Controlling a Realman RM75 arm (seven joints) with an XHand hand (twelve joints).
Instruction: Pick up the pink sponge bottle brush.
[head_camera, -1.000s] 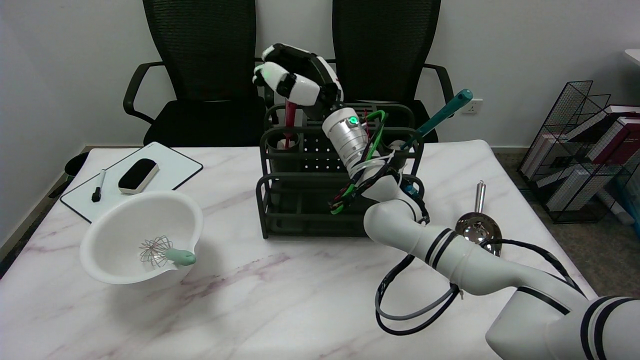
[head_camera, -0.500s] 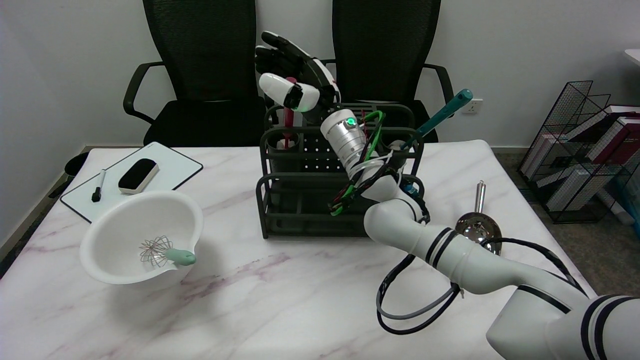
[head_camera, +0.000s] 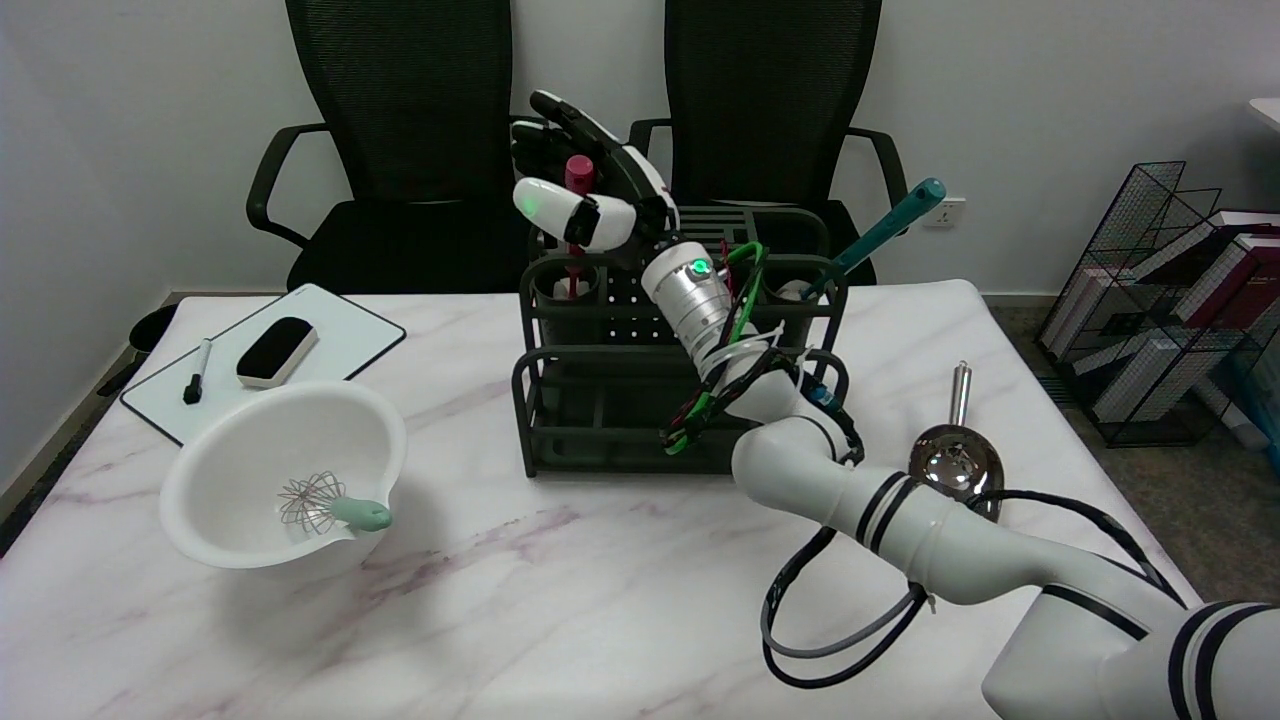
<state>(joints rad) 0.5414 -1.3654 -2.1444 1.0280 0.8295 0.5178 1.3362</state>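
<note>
The right hand (head_camera: 585, 180) is up at the back left corner of the black rack (head_camera: 620, 400), its dark fingers (head_camera: 545, 145) on the far side of the pink brush handle (head_camera: 578, 180) and a white fingertip across the near side. It is still open around the handle, and only brackets it. The brush stands upright in the rack's back left cup (head_camera: 566, 285), its sponge end hidden inside. So the reach looks done, but the grasp and the lift out of the cup are not yet begun.

The marble-patterned desk (head_camera: 500, 600) carries, going down in size, the rack, a white bowl (head_camera: 230, 450) with a small whisk (head_camera: 325, 503) in it, a whiteboard (head_camera: 340, 335) with an eraser (head_camera: 276, 351) and marker (head_camera: 195, 372), and a steel ladle (head_camera: 955, 455) at the right. A teal-handled tool (head_camera: 880, 232) leans from the rack's right cup. Behind stand two black office chairs (head_camera: 400, 130), a white wall, and a wire shelf of books (head_camera: 1180, 300).
</note>
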